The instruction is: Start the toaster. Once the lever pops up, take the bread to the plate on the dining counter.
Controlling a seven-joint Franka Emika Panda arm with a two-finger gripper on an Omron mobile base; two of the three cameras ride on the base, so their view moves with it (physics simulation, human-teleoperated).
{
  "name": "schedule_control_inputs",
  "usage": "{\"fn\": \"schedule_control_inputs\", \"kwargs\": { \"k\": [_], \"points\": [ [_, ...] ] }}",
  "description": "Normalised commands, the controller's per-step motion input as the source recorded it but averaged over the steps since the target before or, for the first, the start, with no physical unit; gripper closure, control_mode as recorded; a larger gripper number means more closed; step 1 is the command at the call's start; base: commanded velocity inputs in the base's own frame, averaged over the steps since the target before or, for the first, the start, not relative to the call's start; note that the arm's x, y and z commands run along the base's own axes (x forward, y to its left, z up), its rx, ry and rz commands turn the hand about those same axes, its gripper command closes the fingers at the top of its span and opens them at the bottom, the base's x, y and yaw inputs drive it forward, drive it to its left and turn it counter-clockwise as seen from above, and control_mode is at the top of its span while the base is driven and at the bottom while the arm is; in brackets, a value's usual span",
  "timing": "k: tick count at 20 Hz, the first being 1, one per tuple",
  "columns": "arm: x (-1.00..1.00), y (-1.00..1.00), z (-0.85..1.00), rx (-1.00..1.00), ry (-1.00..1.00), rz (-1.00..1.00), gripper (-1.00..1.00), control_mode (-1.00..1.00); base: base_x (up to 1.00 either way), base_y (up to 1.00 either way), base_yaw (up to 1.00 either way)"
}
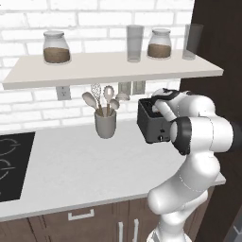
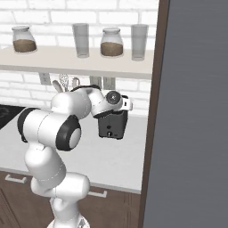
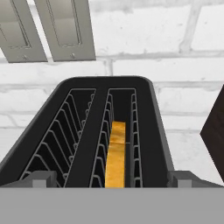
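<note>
A pale grey tabletop runs below a white brick wall and a shelf with 2 jars. The pincer hangs wide open over the toaster, holding nothing; the bread stands in its right slot.
</note>
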Motion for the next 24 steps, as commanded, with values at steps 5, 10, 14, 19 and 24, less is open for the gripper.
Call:
{"fn": "schedule_control_inputs", "kwargs": {
  "k": [5, 10, 14, 19, 24],
  "points": [
    [0.0, 0.0, 0.0, 0.0, 0.0, 0.0, -1.0, -1.0, 0.0, 0.0, 0.0],
    [0.0, 0.0, 0.0, 0.0, 0.0, 0.0, -1.0, -1.0, 0.0, 0.0, 0.0],
    [0.0, 0.0, 0.0, 0.0, 0.0, 0.0, -1.0, -1.0, 0.0, 0.0, 0.0],
    [0.0, 0.0, 0.0, 0.0, 0.0, 0.0, -1.0, -1.0, 0.0, 0.0, 0.0],
    [0.0, 0.0, 0.0, 0.0, 0.0, 0.0, -1.0, -1.0, 0.0, 0.0, 0.0]
  ]
}}
